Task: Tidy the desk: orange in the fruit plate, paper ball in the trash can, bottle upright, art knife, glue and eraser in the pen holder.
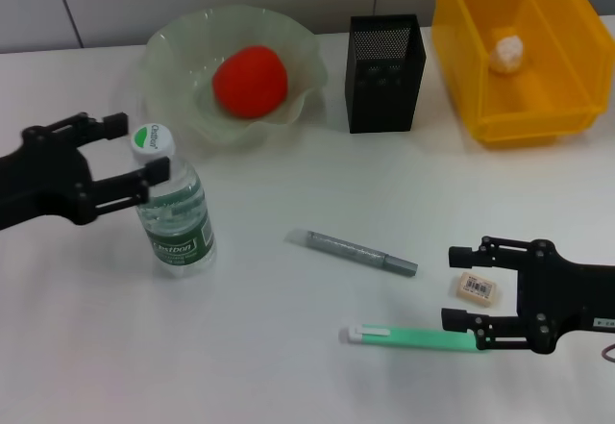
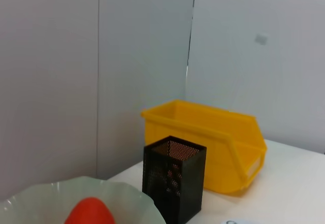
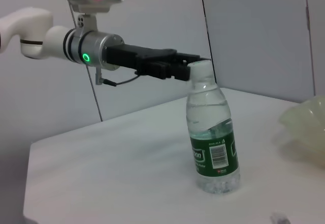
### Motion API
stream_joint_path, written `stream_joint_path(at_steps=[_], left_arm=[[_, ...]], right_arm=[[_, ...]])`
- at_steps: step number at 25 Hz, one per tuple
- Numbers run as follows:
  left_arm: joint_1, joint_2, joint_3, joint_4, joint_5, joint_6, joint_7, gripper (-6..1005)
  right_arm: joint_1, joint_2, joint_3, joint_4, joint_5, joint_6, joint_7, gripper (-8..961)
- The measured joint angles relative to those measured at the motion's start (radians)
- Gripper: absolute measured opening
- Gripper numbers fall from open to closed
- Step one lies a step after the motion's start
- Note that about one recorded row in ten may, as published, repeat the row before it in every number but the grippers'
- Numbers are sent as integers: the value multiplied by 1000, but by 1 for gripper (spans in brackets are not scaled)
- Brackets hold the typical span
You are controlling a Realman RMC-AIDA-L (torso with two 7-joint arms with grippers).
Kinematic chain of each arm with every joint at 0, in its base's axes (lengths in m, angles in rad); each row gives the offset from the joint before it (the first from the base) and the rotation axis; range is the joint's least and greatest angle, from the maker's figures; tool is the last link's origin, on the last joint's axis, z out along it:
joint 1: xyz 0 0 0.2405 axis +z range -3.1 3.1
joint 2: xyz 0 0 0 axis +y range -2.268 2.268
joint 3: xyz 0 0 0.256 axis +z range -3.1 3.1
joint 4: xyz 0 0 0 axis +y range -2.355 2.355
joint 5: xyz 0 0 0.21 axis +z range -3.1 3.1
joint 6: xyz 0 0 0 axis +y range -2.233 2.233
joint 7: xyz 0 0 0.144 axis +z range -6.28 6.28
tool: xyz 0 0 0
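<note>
The clear water bottle (image 1: 175,208) with a green label stands upright at the left. My left gripper (image 1: 140,146) is open, with its fingers on either side of the white cap; it also shows in the right wrist view (image 3: 187,69) at the bottle (image 3: 211,132). My right gripper (image 1: 450,286) is open low over the table, with the eraser (image 1: 479,287) below its fingers. Its near finger lies over the end of the green art knife (image 1: 408,337). The grey glue stick (image 1: 360,251) lies mid-table. The orange (image 1: 250,80) sits in the fruit plate (image 1: 178,49). The paper ball (image 1: 507,51) lies in the yellow trash bin (image 1: 538,121). The black mesh pen holder (image 1: 384,59) looks empty.
The left wrist view shows the yellow bin (image 2: 213,142), the pen holder (image 2: 172,178), the plate's rim (image 2: 45,192) and the orange (image 2: 89,211) against a grey wall. The plate's edge (image 3: 304,117) shows in the right wrist view.
</note>
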State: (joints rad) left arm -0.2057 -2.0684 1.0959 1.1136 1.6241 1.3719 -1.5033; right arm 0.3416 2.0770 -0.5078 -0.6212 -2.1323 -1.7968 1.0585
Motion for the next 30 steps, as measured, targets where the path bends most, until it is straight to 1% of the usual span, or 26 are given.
stream_joint_path(at_steps=[1,3,5,6,7,9,11,12,14,15,16,17,19,20,21,22,23,25,26,29,30], left_arm=[[5,0,-19,8,0,18,0,715],[7,0,-30,11,-1,27,0,800],[16,7,-133,5,4,115,10,795],[16,7,-133,5,4,115,10,795],[18,11,-201,-37,10,179,53,795],[20,19,-241,-76,12,225,95,795],[23,42,-282,-150,12,288,158,795],[25,63,-292,-213,12,321,197,795],[23,94,-291,-295,12,349,235,794],[21,105,-289,-330,13,359,254,794],[18,122,-288,-393,19,377,293,794],[17,126,-288,-412,25,384,311,794],[19,128,-292,-444,48,392,353,794],[25,119,-296,-449,75,393,377,794],[25,119,-296,-449,75,393,377,794],[28,106,-297,-450,98,394,399,794],[28,106,-297,-450,98,394,399,794],[28,93,-295,-452,114,396,414,795],[28,93,-295,-452,114,396,414,795],[25,83,-292,-454,116,396,421,795],[22,79,-291,-456,118,393,424,795]], right_arm=[[0,0,0,0,0,0,0,761],[0,0,0,0,0,-1,0,761],[2,0,0,0,6,-2,11,761],[2,0,0,0,6,-2,11,762],[4,0,0,-1,9,-3,22,762],[8,0,0,-6,12,-4,41,762],[12,0,0,-18,12,-6,59,762],[13,0,0,-27,12,-6,67,762],[13,0,0,-42,15,-7,75,762],[16,1,0,-52,24,-8,86,762],[16,1,0,-52,24,-8,86,762],[20,1,-3,-69,33,-9,105,762],[22,1,-5,-79,36,-9,119,761],[26,1,-9,-103,37,-10,150,761],[26,1,-9,-103,37,-10,150,761],[28,1,-11,-116,37,-11,166,761],[28,2,-11,-129,38,-11,182,761],[28,2,-12,-169,38,-14,217,761],[28,2,-12,-169,38,-14,217,761],[31,2,-12,-215,39,-17,271,761],[36,2,-15,-261,39,-23,325,762]])
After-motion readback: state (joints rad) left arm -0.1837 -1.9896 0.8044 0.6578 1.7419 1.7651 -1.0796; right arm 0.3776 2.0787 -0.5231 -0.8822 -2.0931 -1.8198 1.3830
